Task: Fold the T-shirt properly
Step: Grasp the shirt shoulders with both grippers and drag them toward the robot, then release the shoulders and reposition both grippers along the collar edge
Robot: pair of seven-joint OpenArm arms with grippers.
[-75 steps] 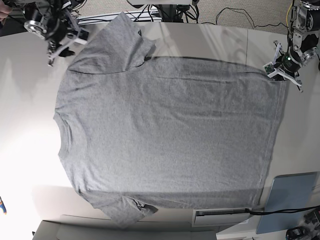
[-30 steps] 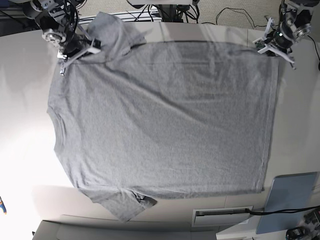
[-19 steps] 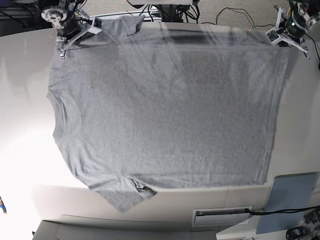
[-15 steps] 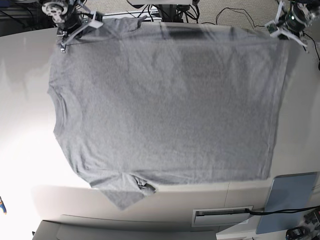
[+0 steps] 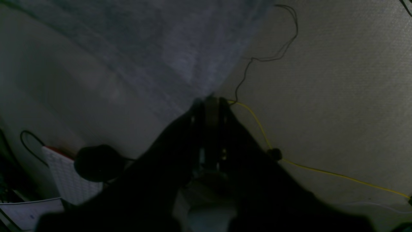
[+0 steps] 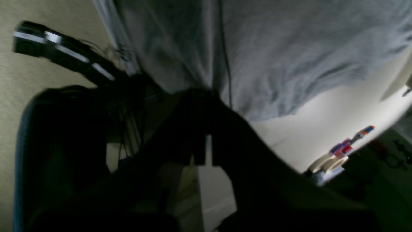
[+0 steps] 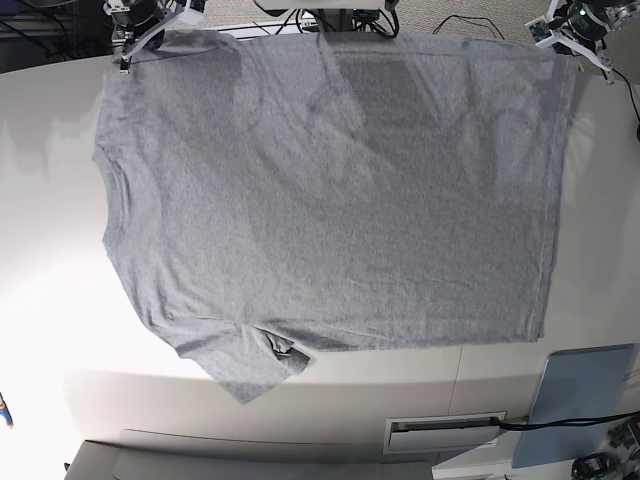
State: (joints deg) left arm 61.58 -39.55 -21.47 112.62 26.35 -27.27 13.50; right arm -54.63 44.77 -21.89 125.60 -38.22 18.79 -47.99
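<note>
Grey cotton T-shirt [image 7: 330, 200] now hangs as one big sheet, top edge hauled up past the far side of the table [image 7: 40, 200]; a couple of seconds back it lay flat with the upper sleeve sticking out past the body's far edge. You see both arms have lifted and pulled it away from the near side: the right gripper [image 7: 150, 18], at the left of the base view, has gone from beside the sleeve to the top corner, and the left gripper [image 7: 572, 25] has climbed from the hem corner on the table to the top right. The upper sleeve is no longer sticking out. The lower sleeve [image 7: 255, 365] is crumpled with a small tuck, resting near the front edge of the table.

Left gripper [image 5: 210, 103] is pressed together on a corner of the fabric; the wrist view shows cloth running right into its tips. Right gripper [image 6: 201, 96] looks pinched on the shirt edge too, though that view is dark and blurred.

Faint dark shapes show through the raised cloth, likely print on the other side. Judgement: this is a lift to flip or re-lay the shirt, folding proper not started. Watch the tucked lower sleeve when you lay it down.
</note>
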